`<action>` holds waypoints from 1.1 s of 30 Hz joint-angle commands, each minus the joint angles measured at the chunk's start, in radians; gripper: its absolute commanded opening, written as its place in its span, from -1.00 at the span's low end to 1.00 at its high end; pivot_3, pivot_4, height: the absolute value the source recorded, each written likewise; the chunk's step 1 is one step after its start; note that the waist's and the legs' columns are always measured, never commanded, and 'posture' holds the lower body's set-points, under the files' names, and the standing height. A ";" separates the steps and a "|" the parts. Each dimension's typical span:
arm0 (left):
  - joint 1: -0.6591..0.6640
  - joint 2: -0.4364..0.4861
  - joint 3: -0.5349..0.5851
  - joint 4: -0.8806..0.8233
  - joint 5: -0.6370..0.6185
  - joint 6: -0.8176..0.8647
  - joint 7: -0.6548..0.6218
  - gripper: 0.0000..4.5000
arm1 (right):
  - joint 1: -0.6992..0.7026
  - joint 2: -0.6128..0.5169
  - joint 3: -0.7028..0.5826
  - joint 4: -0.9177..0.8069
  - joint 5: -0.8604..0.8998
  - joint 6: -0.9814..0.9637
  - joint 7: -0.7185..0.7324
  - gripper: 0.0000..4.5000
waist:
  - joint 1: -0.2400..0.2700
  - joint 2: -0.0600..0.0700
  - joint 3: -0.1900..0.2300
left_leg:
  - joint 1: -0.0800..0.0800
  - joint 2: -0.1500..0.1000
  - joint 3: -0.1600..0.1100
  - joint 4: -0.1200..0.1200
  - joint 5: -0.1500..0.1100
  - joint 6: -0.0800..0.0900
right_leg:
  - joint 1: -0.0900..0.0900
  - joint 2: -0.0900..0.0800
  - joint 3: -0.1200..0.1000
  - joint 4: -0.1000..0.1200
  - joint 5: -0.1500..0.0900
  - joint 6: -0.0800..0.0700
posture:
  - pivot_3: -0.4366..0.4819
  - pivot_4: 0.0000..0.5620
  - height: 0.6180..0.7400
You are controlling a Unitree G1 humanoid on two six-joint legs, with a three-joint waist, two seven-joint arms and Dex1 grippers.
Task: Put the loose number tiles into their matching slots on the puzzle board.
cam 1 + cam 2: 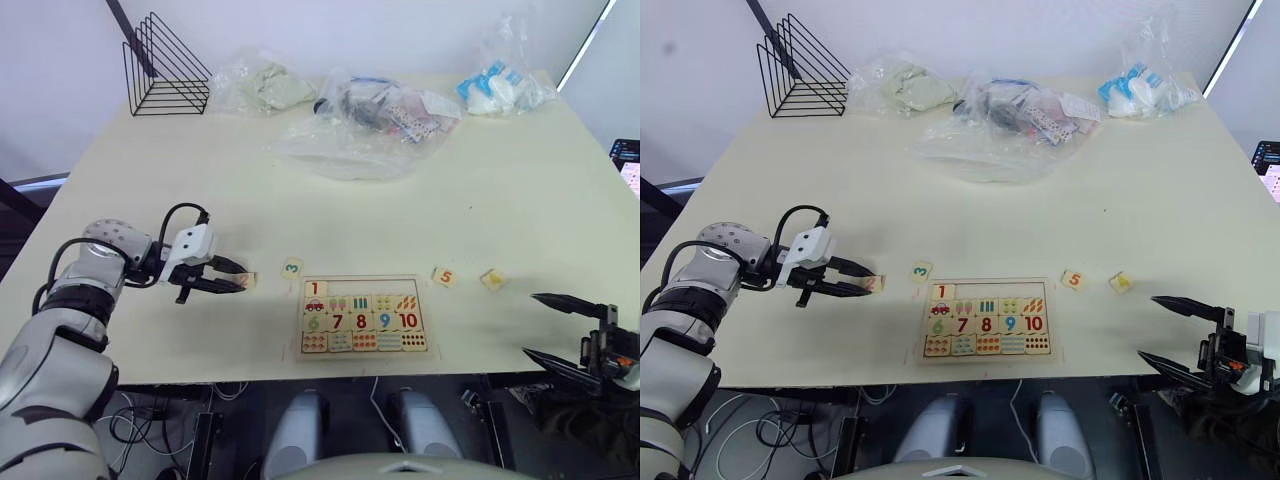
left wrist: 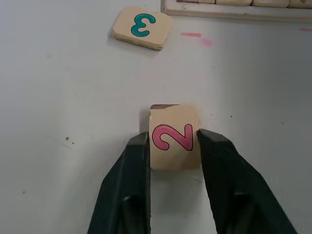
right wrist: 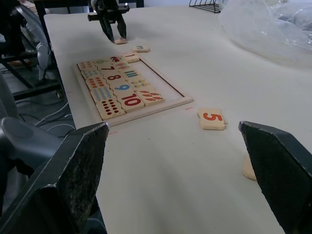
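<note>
A small square pale-wood tile printed with a pink numeral 2 (image 2: 173, 137) is being gripped between the two black fingers (image 2: 126, 187) of the left gripper (image 2: 171, 141), one finger pressed to each side edge. The tile is being held on or just above the pale cream table surface (image 2: 63, 92); which of the two cannot be told. A second pale-wood square tile, printed with a teal numeral 3 (image 2: 142, 27), is lying flat well apart from it. The thin raised pale-wood rim of the puzzle board (image 2: 234, 9) is being shown near that tile, with small pink marks (image 2: 191, 34) on the table just beside it.
</note>
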 commanded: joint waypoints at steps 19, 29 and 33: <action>0.169 0.098 0.178 -0.260 -0.067 0.214 -0.030 -0.58 | -0.028 -0.001 0.007 -0.028 0.020 0.006 0.008 1.00 | 0.001 0.000 0.001 | 0.000 0.001 0.000 0.000 0.000 0.000 | 0.000 0.000 0.000 0.000 0.000 0.000 | -0.05 -0.47 1.00; 0.349 0.141 0.388 -0.625 -0.034 0.455 0.070 -0.58 | -0.028 0.000 0.021 -0.038 0.025 0.010 0.009 1.00 | 0.002 0.000 0.001 | -0.001 0.002 -0.002 0.000 0.000 0.000 | 0.000 0.000 0.000 0.000 0.000 0.000 | -0.05 -0.47 1.00; 0.392 0.150 0.435 -0.773 -0.004 0.557 0.138 -0.58 | -0.015 0.002 0.019 -0.054 0.029 0.014 0.006 1.00 | 0.004 0.000 0.001 | -0.001 0.002 -0.003 0.000 0.000 0.000 | 0.000 0.000 0.000 0.000 0.000 0.000 | -0.05 -0.47 1.00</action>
